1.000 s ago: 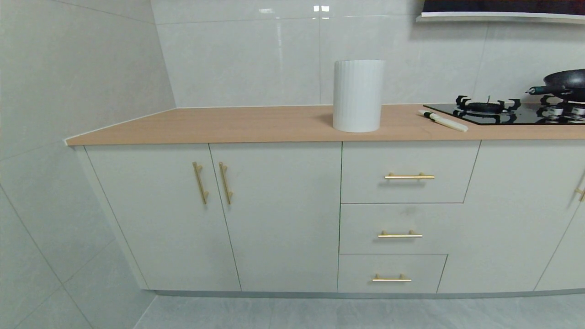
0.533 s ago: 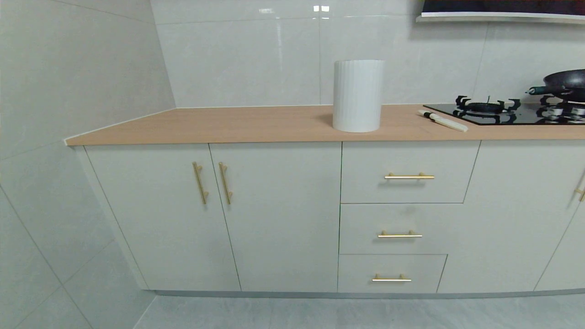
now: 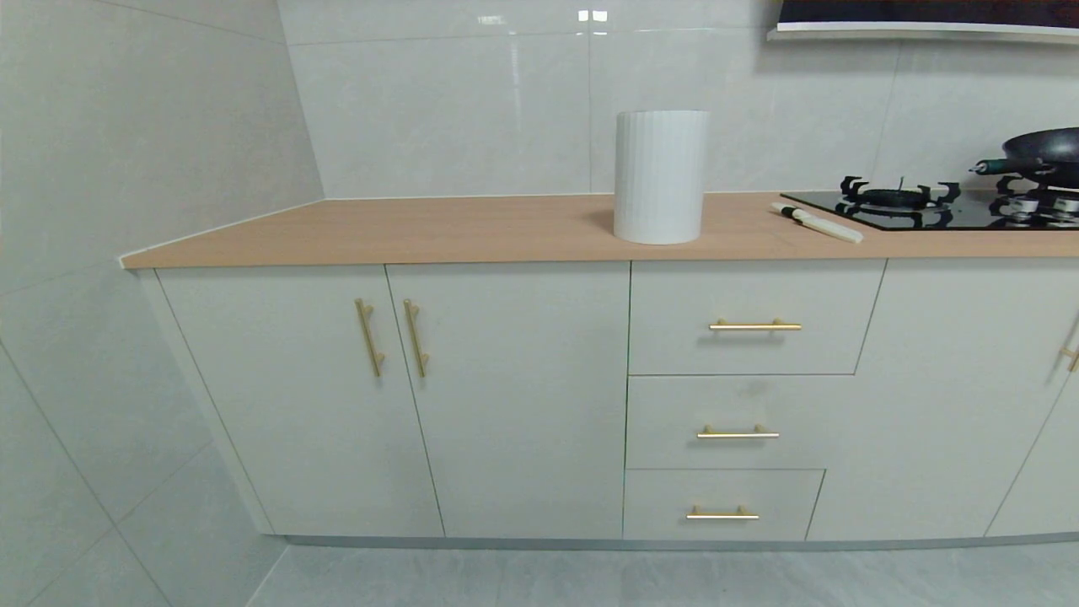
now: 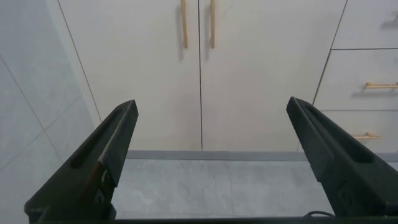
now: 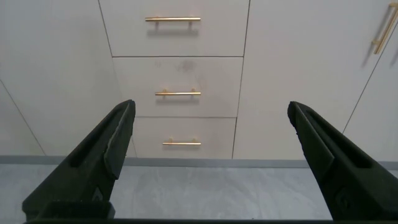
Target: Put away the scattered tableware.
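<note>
White ribbed canister [image 3: 660, 177] stands upright on the countertop [image 3: 421, 229], contents hidden; left gripper [image 4: 211, 109] and right gripper [image 5: 211, 109] both gape wide, empty.

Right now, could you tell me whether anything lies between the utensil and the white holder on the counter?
Nothing visible does; only bare countertop lies between the utensil beside the hob and the white holder.

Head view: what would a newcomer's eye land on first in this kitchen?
Most likely the tall white ribbed container, standing upright midway along the wooden countertop. To its right a pale utensil lies flat beside the black gas hob, where a dark pan sits on the far burner. Below, gold handles stand out on closed pale cabinets.
</note>
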{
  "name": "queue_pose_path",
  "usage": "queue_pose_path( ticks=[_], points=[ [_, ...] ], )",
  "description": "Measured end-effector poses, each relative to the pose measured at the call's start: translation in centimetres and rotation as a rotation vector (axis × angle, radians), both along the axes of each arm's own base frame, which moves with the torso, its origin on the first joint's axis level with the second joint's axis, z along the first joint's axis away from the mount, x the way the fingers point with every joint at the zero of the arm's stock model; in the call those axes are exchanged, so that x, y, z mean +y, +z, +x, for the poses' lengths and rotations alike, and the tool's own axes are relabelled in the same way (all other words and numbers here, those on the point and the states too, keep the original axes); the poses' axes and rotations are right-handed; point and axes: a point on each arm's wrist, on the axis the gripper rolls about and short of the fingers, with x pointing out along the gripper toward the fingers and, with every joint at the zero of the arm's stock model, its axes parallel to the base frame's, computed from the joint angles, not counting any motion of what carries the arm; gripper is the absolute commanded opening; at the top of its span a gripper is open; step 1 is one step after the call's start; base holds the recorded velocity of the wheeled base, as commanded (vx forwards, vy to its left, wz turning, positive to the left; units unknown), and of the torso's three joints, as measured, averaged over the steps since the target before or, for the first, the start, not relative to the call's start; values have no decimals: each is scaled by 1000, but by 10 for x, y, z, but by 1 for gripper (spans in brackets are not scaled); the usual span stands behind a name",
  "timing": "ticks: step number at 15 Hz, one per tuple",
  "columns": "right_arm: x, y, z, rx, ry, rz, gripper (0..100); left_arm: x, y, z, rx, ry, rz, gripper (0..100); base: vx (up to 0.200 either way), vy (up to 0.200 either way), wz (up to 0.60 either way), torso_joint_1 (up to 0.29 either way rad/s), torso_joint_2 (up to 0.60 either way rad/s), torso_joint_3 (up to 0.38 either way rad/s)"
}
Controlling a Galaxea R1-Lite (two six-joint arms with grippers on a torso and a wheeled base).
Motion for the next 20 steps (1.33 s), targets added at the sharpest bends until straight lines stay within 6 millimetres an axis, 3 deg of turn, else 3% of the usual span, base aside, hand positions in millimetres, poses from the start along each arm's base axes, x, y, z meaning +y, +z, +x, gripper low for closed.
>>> queue_pose_path(
  ticks=[20],
  points=[
    [0,0,0,4,1,10,100,0,0,0,0,0,-4,100,190,0,0,4,2,3]
  ],
)
